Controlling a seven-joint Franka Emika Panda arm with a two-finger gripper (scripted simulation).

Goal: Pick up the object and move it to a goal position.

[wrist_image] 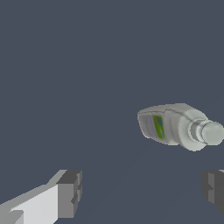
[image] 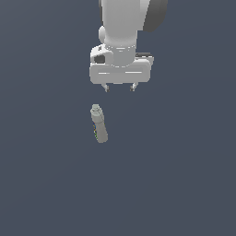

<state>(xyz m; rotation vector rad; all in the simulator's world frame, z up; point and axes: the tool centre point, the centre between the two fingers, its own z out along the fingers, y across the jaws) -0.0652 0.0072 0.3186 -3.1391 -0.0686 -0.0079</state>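
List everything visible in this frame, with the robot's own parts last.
bottle: one, grey-beige with a green mark on its side, lying on the surface, capped neck toward the arm, apart from the jaws.
surface: one, dark blue-grey, plain, fills the background.
arm: one, white, entering from the exterior view's top.
gripper: one, white body with dark fingertips, jaws open, holding nothing, toward the exterior view's right of the bottle's neck.

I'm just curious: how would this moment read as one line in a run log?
stage: approach | pincer: open, empty, apart from bottle | bottle: lying on floor, not gripped
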